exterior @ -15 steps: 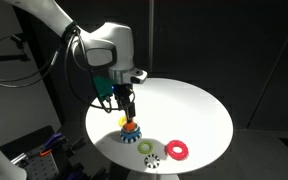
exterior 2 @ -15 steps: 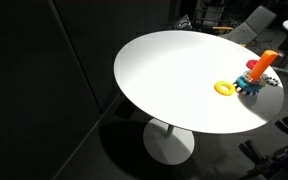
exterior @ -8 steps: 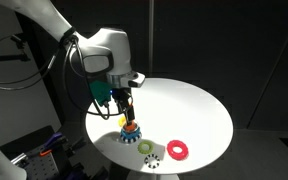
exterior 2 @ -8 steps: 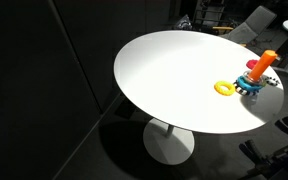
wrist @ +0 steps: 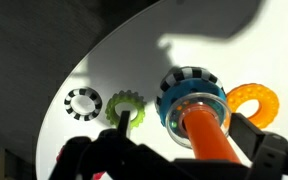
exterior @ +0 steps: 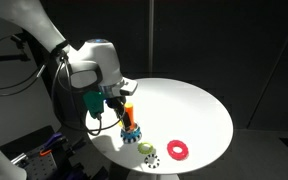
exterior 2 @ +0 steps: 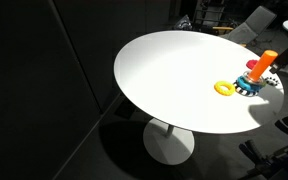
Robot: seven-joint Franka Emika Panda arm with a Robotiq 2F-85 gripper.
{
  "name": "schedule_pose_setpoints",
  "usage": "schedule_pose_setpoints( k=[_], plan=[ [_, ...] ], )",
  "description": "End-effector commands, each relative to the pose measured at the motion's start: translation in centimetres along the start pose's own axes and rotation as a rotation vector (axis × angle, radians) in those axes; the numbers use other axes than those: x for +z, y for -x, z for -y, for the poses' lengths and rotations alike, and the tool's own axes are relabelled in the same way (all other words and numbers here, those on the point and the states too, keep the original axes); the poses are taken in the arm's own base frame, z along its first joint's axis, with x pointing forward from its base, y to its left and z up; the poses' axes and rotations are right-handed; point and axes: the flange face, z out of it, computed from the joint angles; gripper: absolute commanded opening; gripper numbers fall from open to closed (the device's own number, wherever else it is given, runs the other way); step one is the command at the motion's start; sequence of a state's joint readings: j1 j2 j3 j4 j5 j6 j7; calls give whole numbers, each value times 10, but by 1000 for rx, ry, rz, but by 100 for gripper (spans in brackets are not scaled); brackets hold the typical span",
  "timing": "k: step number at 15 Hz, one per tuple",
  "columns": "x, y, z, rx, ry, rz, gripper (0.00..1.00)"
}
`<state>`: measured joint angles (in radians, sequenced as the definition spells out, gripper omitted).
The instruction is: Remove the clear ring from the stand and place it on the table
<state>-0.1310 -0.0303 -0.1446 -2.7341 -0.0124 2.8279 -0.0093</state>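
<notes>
Broad bare desk [exterior 2: 169, 85] lies open on the side away from the stand [exterior 2: 267, 62]. Close obstacles flanking the stand: yellow ring [wrist: 254, 90] just beside its base, green gear [wrist: 112, 105] near, white toothed ring [wrist: 70, 102] beyond. The red ring [exterior: 170, 150] lies well apart.

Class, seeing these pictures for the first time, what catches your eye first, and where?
The bright round white table glows against the dark room. Near its edge an orange peg stands among stacked rings, a yellow ring beside it. The gripper hangs beside the peg, jaws open.
</notes>
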Motion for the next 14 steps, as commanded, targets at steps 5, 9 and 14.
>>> schedule_pose_setpoints(
  k=[5, 9, 14],
  plan=[
    [18, 12, 9, 5, -6, -70, 100],
    [28, 10, 20, 5, -12, -89, 100],
    [40, 11, 34, -1, -15, -121, 100]
  ],
)
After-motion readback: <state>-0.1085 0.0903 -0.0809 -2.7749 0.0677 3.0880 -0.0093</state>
